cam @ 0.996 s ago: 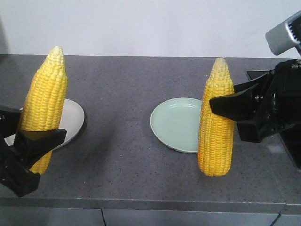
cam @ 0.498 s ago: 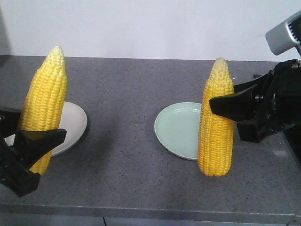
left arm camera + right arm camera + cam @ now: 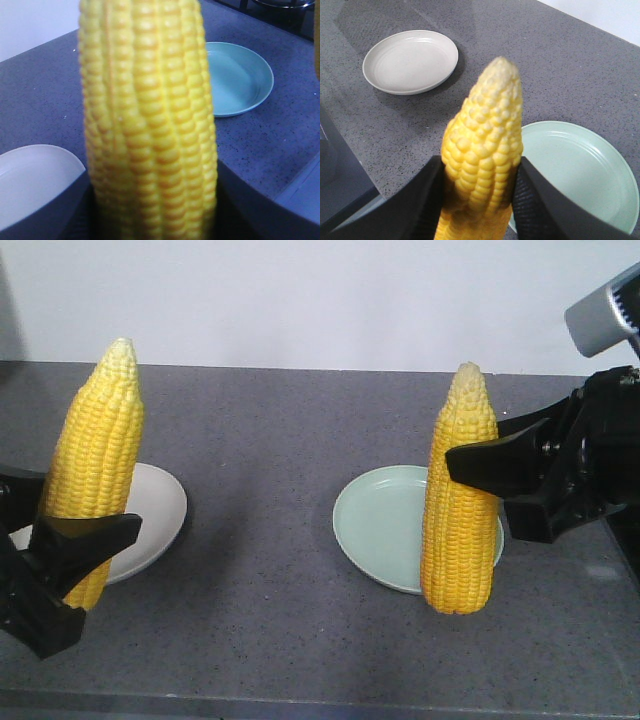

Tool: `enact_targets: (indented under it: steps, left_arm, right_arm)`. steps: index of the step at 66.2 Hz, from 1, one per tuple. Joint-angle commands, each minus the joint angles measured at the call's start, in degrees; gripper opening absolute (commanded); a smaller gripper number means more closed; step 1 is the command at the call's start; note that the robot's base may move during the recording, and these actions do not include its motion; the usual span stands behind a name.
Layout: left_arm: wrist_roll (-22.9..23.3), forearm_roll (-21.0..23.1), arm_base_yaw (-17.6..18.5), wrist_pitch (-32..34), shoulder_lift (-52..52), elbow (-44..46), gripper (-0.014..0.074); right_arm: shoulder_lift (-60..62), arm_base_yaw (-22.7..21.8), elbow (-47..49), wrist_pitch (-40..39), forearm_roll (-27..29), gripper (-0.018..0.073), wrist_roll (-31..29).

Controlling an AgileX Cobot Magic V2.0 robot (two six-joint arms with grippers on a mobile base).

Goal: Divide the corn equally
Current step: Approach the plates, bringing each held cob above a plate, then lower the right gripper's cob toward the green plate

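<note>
Left gripper point(image 3: 80, 512) low and near, jaws clamped on left cob point(image 3: 100, 435), right gripper point(image 3: 476, 446) (reaching in sideways) clamped on right cob point(image 3: 458, 545)

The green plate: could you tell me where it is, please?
In the front view, the green plate lies on the counter right of centre, behind the corn held upright by the right gripper.

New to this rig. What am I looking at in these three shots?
A two-armed robot at a grey countertop. The wide picture faces forward over the counter. The other two come from a camera on each wrist, so each is filled by what that arm holds. The left gripper is shut on the left cob, the right gripper on the right cob, both held upright. On the counter lie a white plate on the left and a green plate on the right, both empty.
</note>
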State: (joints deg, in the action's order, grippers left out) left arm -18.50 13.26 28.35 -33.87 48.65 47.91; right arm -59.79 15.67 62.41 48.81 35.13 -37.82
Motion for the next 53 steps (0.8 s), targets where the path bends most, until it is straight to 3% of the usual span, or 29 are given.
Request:
enact_targets:
  steps: [1,53]
  left_arm:
    - [0.3,0.7,0.2,4.0,-0.4,1.5,0.0307]
    - [0.3,0.7,0.2,4.0,-0.4,1.5,0.0307]
  right_arm:
    - [1.0,0.0,1.4,-2.8,1.7,0.0204,-0.3]
    - [1.0,0.0,1.4,-2.8,1.7,0.0204,-0.3]
